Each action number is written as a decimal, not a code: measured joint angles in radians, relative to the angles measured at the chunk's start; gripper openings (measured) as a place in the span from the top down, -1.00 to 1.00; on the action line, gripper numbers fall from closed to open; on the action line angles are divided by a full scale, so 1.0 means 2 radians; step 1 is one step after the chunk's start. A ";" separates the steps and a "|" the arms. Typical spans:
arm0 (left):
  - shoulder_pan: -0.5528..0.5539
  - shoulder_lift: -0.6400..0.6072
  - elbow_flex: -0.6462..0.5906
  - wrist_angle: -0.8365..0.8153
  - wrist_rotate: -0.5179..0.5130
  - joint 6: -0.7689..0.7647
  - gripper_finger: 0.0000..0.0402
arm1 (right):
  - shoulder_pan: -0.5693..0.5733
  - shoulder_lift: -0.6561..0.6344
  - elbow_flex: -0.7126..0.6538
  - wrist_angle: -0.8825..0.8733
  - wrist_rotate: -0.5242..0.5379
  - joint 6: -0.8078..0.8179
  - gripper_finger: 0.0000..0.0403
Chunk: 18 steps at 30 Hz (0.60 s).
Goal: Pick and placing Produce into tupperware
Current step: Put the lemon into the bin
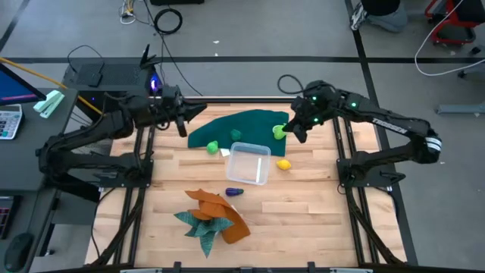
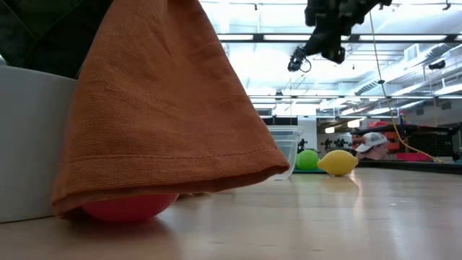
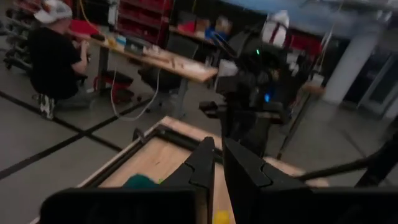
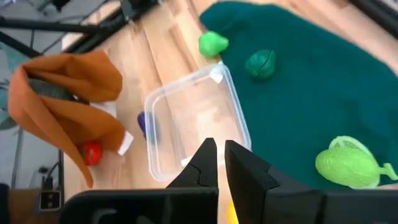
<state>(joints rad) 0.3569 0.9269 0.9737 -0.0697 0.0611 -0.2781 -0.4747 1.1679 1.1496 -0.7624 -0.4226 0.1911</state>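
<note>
Only the low and right wrist views show the red toy [image 2: 128,207] under the orange cloth [image 2: 159,94].

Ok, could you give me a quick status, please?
Both grippers shut, empty: left gripper, right gripper. Tupperware empty; produce outside. Orange cloth covers red piece.

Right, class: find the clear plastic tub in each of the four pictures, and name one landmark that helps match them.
High view: tub at table centre.
Low view: tub mid-distance, behind the orange cloth.
Left wrist view: not visible.
Right wrist view: tub centre, empty.
Shared landmark: yellow lemon beside it.
</note>
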 joint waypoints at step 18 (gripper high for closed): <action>0.000 0.092 0.036 -0.044 0.003 0.020 0.89 | 0.051 0.105 0.000 -0.019 0.022 -0.065 0.75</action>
<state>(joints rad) 0.3569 1.1110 1.0451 -0.1581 0.0662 -0.2386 -0.3735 1.3769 1.1488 -0.7997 -0.3778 0.0605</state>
